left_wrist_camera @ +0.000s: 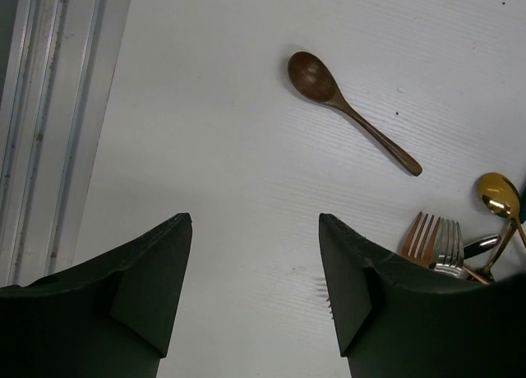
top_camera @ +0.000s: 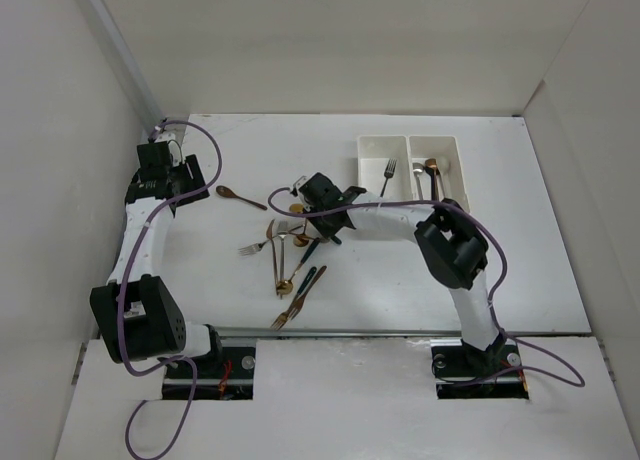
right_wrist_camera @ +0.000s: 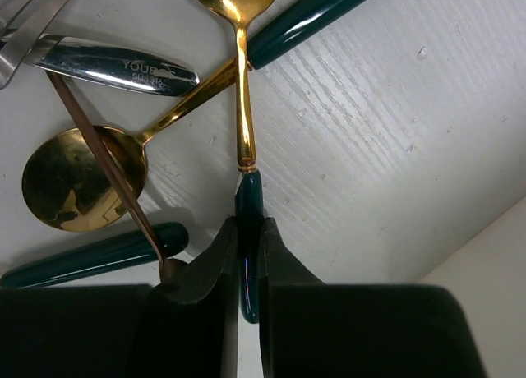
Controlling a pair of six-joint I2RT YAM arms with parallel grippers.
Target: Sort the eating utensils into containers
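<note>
Utensils lay heaped at the centre of the counter: gold bowls, silver tines, dark green handles. The right gripper was clamped on the green handle of a gold spoon. The left gripper gaped wide and empty near a brown spoon. White containers at upper right held a silver fork.

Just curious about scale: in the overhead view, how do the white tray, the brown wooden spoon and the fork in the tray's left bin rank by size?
1. white two-bin plastic tray, clearly largest.
2. brown wooden spoon.
3. slim grey fork, noticeably shorter.
</note>
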